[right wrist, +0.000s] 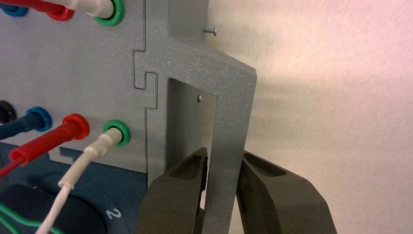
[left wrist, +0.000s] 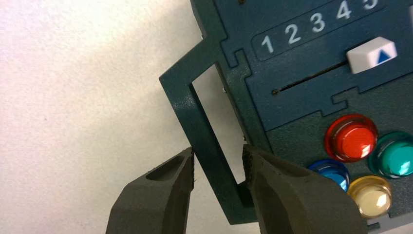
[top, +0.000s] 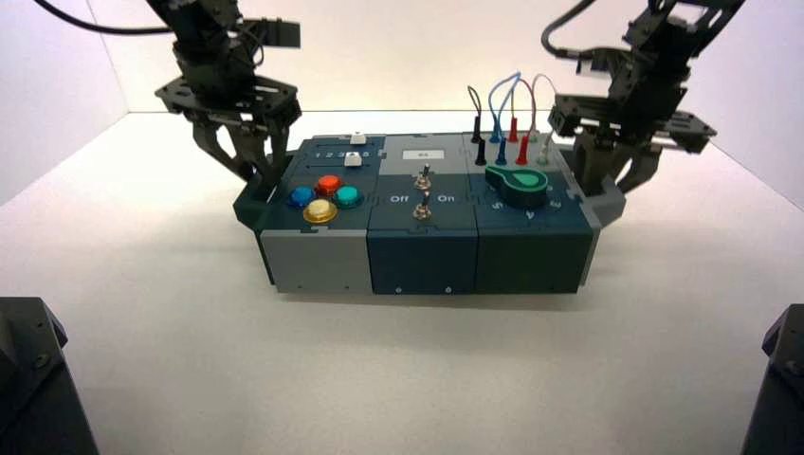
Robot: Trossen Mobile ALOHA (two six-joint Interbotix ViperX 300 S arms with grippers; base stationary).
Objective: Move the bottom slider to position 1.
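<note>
Shows the box (top: 423, 265) on the tabletop (top: 417, 379). Has the right gripper (right wrist: 225, 152) at the grey handle (right wrist: 228, 122), fingers parted around it; has the left gripper (left wrist: 219, 150) at the dark green handle (left wrist: 202, 126), fingers spread wide astride it. Has the bottom slider (left wrist: 371, 55) toward the right, beyond the red button (left wrist: 351, 138), beside the printed 4 (left wrist: 343, 9), away from 1 (left wrist: 267, 44).

Slider panel (left wrist: 311, 53): digits 1 2 3 4 5 in a row, white on dark teal. Blue triangle on white slider knob (left wrist: 372, 54). Toggle panel (top: 408, 216) read Off, On. Dial panel (right wrist: 117, 197) showed a 2 beside the dial.
</note>
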